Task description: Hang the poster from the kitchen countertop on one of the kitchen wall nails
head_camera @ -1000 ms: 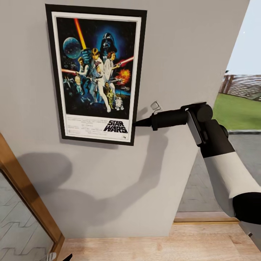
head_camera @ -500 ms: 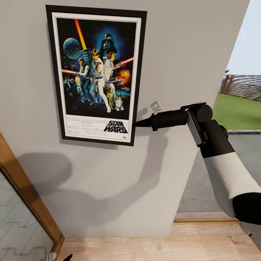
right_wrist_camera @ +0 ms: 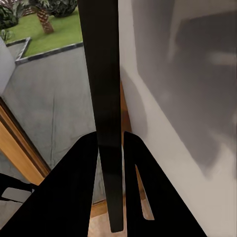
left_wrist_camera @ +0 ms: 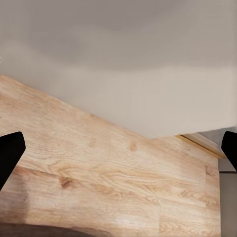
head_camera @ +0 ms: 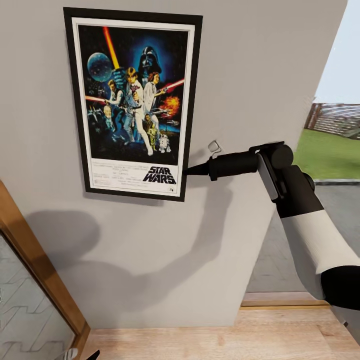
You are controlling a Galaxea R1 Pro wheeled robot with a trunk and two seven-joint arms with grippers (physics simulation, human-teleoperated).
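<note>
The poster (head_camera: 133,102) is in front of the grey wall (head_camera: 250,75), upright. The right gripper (head_camera: 189,171) pinches its right frame edge near the lower corner; in the right wrist view both black fingers (right_wrist_camera: 74,197) are closed on the thin frame edge (right_wrist_camera: 102,98). A small metal loop (head_camera: 215,146) sits on the right gripper, just right of the poster. Below the poster lies the wooden floor (head_camera: 210,342). The left gripper (left_wrist_camera: 118,148) is spread wide above this floor, holding nothing.

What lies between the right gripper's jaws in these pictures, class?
The poster's black frame edge: in the right wrist view it runs down between the jaws of the right gripper, which are closed on it, beside the grey wall.
</note>
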